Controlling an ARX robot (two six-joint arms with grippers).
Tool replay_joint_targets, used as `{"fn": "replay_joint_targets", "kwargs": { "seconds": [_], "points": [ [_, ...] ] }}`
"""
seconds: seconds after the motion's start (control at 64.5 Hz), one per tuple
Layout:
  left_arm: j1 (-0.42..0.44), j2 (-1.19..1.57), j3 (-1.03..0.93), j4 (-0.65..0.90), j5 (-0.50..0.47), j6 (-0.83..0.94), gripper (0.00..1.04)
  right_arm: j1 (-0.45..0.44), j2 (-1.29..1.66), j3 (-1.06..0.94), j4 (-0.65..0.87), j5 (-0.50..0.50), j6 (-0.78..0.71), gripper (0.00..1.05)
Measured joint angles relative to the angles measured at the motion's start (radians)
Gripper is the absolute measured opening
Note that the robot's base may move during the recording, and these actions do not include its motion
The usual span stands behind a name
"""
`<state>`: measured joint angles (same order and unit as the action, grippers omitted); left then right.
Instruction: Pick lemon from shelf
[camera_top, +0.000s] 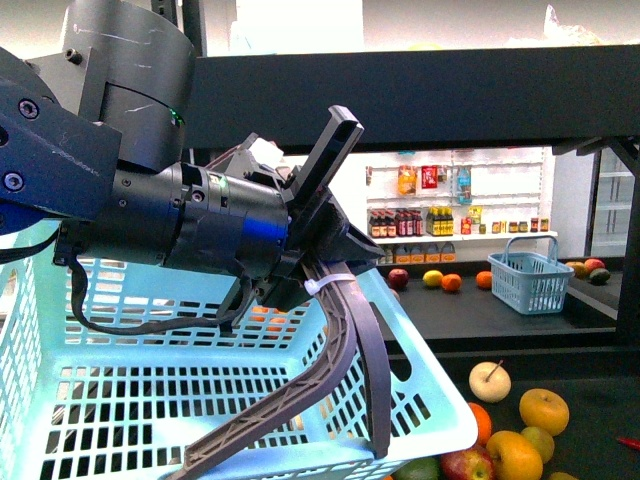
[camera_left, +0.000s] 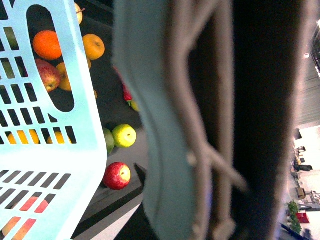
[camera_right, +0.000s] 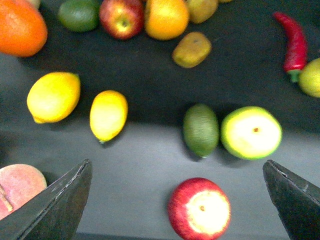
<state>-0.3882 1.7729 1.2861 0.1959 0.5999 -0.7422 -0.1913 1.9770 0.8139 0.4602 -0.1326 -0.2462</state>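
The lemon (camera_right: 108, 114) — just beyond spread right tool (camera_right: 176, 167), off-centre.

The black metal-framed tiered shelf (camera_top: 430, 100) spans the front view from 12 to 4 o'clock, its dark flat trays stepping down behind raised lips. On one dark tray (camera_right: 150, 155), seen in the right wrist view, a smooth bright-yellow oval lemon (camera_right: 108, 115) lies on its side. It is just beside a plumper yellow lemon (camera_right: 53, 96), not touching it.

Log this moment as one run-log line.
lemon: on shelf beside second lemon, not yet grasped | right hand: open above shelf | left hand: basket hangs from it by handle
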Motion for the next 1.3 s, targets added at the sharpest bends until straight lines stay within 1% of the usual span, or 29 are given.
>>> {"fn": "replay_joint_targets", "kwargs": {
  "seconds": [0.139, 0.248, 0.387, 0.573, 0.961, 1.302],
  "points": [
    [0.000, 0.000, 0.000, 0.000, -0.002, -0.002, 0.09, 0.060, 0.165, 0.148, -0.053, -0.010, -0.005, 1.02],
    [0.000, 0.000, 0.000, 0.000, -0.003, -0.002, 0.09, 0.109, 0.256, 0.230, -0.064, 0.014, -0.005, 1.02],
    [0.000, 0.000, 0.000, 0.000, -0.002, -0.002, 0.09, 0.149, 0.353, 0.317, -0.065, 0.050, -0.010, 1.02],
    [0.000, 0.000, 0.000, 0.000, -0.002, -0.002, 0.09, 0.158, 0.468, 0.418, -0.075, 0.084, -0.010, 1.02],
    [0.000, 0.000, 0.000, 0.000, -0.002, -0.002, 0.09, 0.186, 0.628, 0.602, -0.137, 0.089, 0.033, 1.02],
    [0.000, 0.000, 0.000, 0.000, -0.002, -0.001, 0.09, 0.194, 0.732, 0.703, -0.174, 0.114, 0.049, 1.02]
  ]
}}
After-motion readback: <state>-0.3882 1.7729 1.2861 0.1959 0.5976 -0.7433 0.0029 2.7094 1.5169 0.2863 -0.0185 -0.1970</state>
